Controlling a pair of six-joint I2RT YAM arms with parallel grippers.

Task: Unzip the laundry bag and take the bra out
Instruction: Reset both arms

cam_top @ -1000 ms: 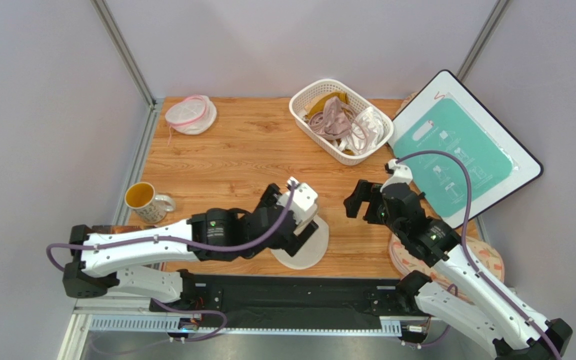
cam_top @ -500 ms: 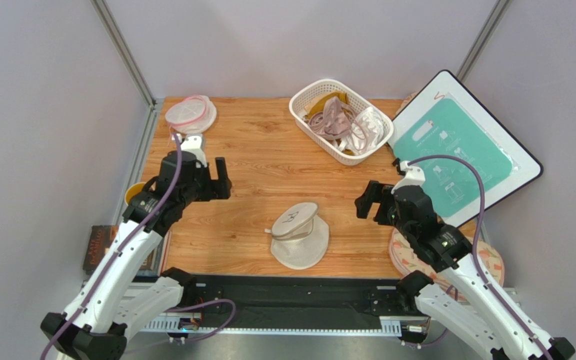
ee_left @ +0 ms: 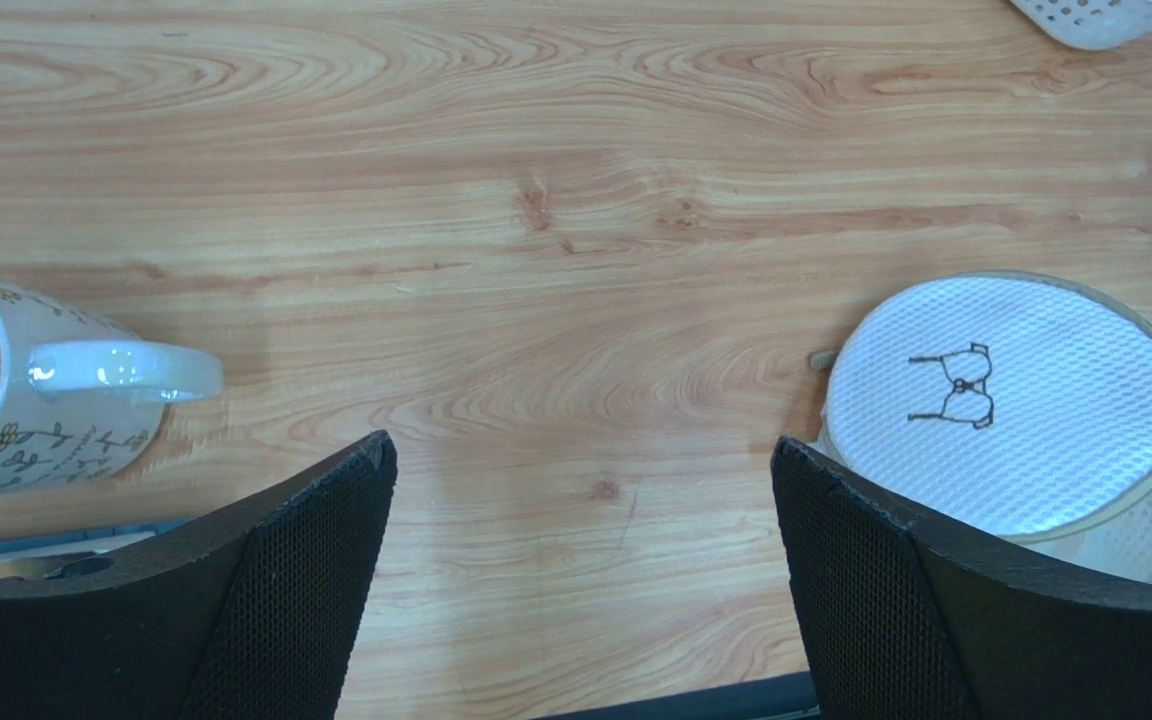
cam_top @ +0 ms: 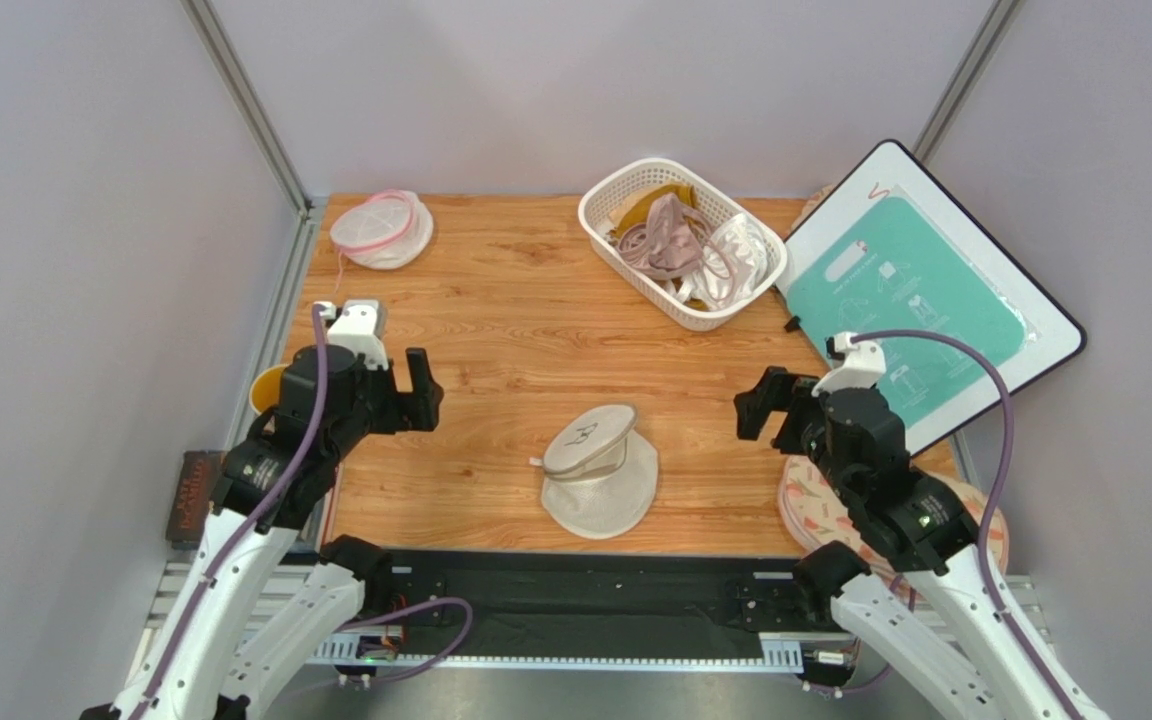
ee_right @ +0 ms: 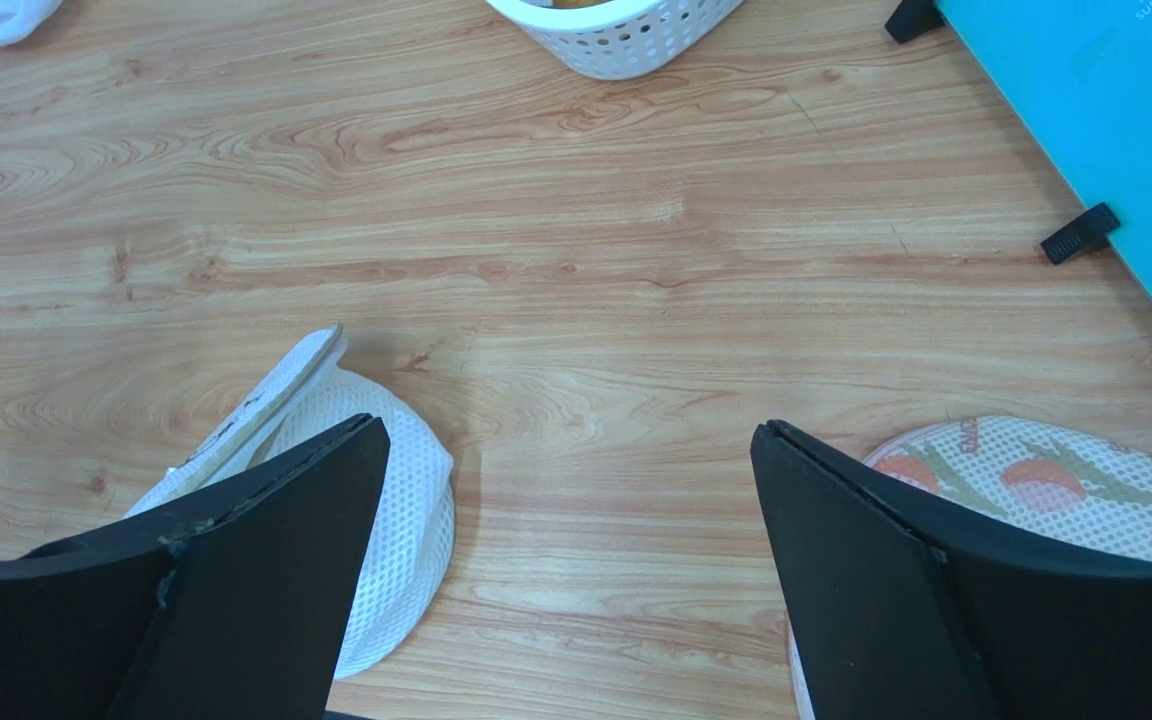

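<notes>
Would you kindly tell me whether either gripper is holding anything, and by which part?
Nothing is held: the left gripper and the right gripper are both open and empty; the laundry bag lies apart from both.

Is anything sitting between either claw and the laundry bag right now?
Nothing visible. Only bare table lies between the open left claw and the laundry bag, and likewise between the open right claw and the bag. The mug sits on the left claw's far side, out of the path.
</notes>
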